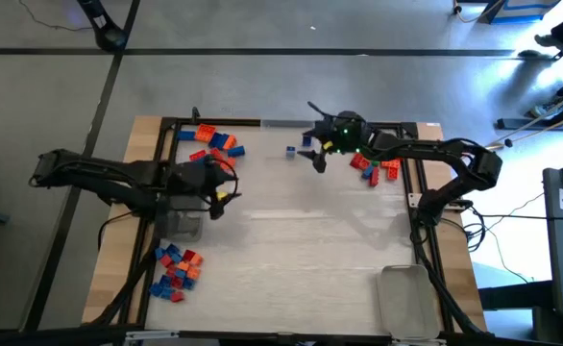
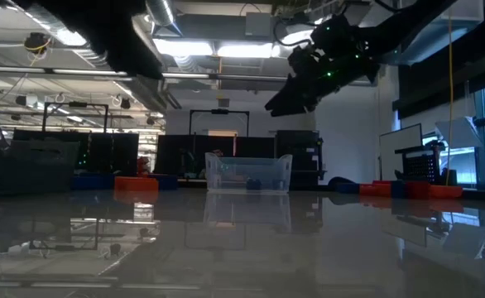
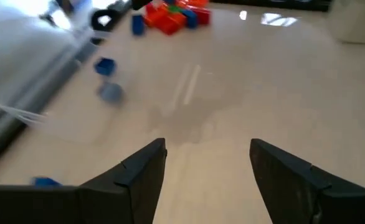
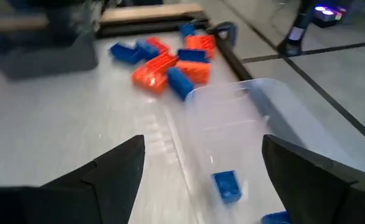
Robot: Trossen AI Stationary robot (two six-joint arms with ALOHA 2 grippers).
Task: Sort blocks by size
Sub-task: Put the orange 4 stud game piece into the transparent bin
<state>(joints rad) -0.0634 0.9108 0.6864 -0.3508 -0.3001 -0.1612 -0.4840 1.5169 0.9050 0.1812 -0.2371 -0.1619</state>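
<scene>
1. Location of the blocks (image 1: 214, 141): three loose piles lie on the table (image 1: 301, 250). One sits at the far left, one at the near left (image 1: 176, 271), one at the far right (image 1: 376, 169). Two blue blocks lie in the clear tray (image 4: 257, 118) at the far middle, apart from the piles.
2. Left gripper (image 3: 207, 155): fingers spread, nothing between them, raised over bare table beside the left tray (image 1: 183, 223).
3. Right gripper (image 4: 201, 155): fingers spread and empty, raised above the far tray with the blue blocks below it.
4. Handling, judged: the blocks look like small rigid plastic, light and unlikely to break. Smooth walls on a glossy table suggest they will skid if nudged rather than pinched squarely.
5. Grasp point, judged: close on two opposite flat side walls, across the short width, with fingers coming straight down. Avoid the studded top face and the corners, where a block can twist out.
6. Pile caution: blocks in each pile touch or overlap. Take an outlying block first so the fingers have room on both sides.
7. Tray caution: the clear trays look thin and light, so a finger catching a wall may shift one.
</scene>
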